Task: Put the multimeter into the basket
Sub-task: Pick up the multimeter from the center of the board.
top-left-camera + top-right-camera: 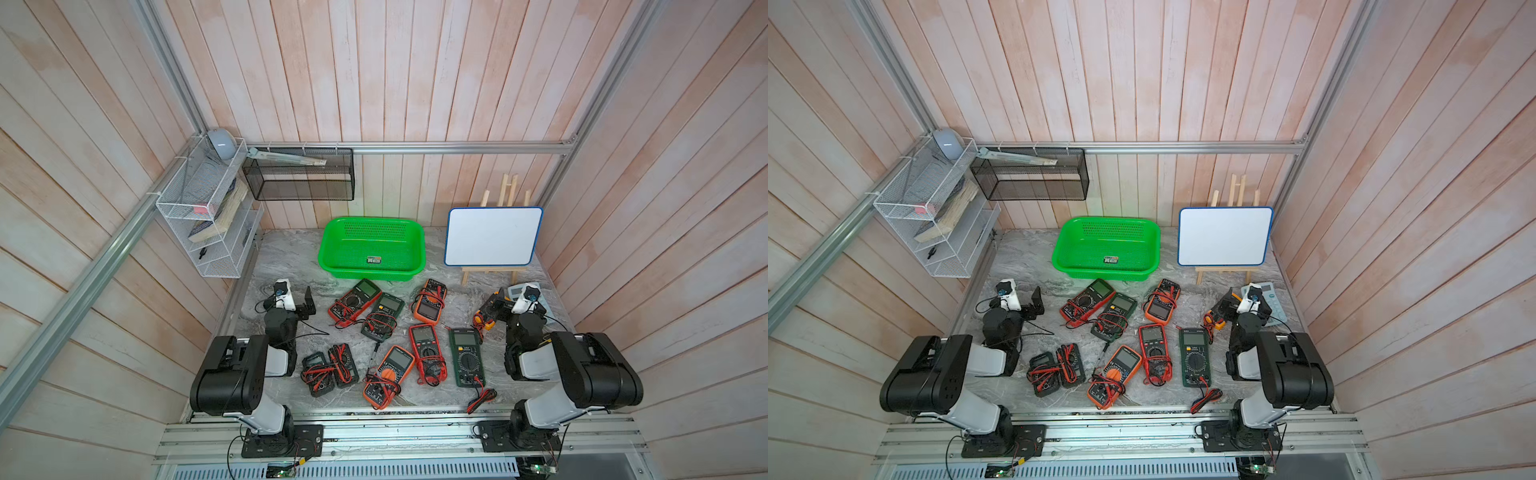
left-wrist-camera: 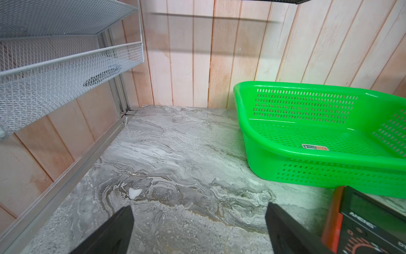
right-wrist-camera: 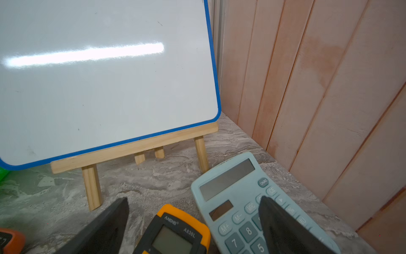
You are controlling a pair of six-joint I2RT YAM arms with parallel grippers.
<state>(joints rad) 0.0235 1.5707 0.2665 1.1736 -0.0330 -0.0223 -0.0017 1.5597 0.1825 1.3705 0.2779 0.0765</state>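
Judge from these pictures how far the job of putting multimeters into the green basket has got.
Done: nothing; the basket holds only its sticker. In hand: nothing; the left gripper and right gripper are open and empty, the right one above a small yellow multimeter. Left: every multimeter lies on the table, to be carried over.
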